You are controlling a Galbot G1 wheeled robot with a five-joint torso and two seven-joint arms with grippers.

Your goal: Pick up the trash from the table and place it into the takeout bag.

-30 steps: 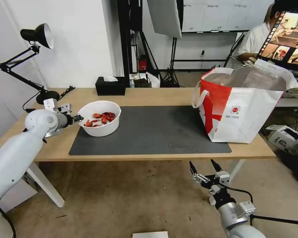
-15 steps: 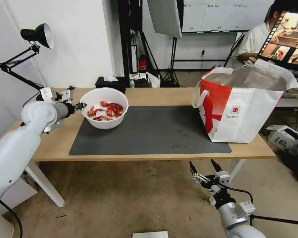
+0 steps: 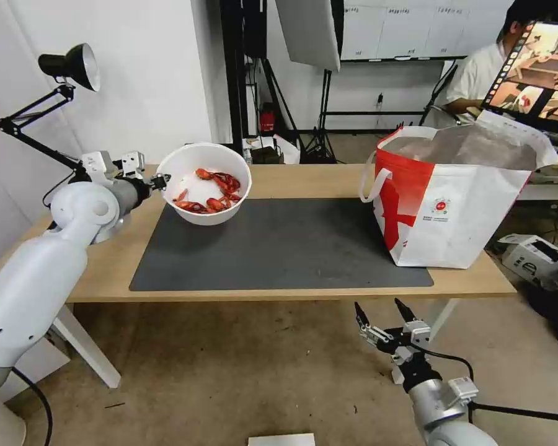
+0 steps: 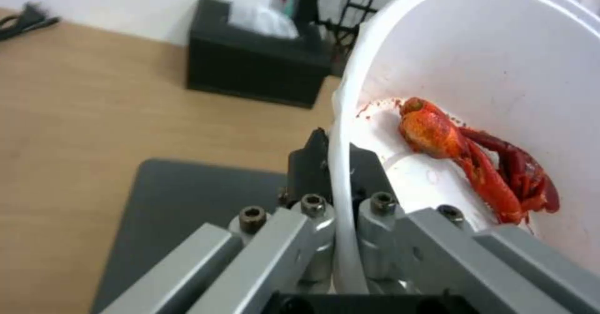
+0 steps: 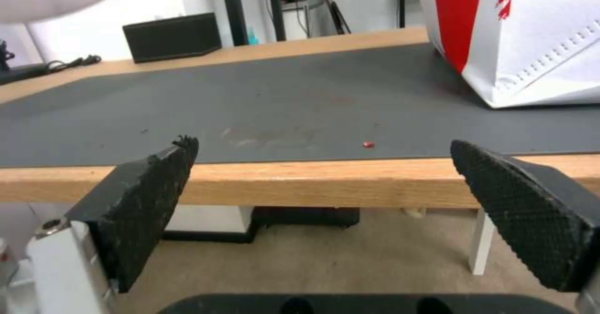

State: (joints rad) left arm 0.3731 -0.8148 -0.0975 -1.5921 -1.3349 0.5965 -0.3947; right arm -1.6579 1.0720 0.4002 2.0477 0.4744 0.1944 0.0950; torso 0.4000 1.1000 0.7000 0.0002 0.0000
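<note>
Your left end effector (image 3: 161, 181) pinches the white round bowl of red crayfish shells (image 3: 206, 191) by its rim (already tilted); level it before crossing to the boxy white-and-red takeout bag (image 3: 456, 201).

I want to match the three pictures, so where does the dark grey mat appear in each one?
Head view: mat spans mid-table, left of the takeout bag.
Left wrist view: its corner, past the left pincer clamping the white bowl.
Right wrist view: broad band beyond the open right pincer.
Shared landmark: the light-wood table bordering it.
</note>
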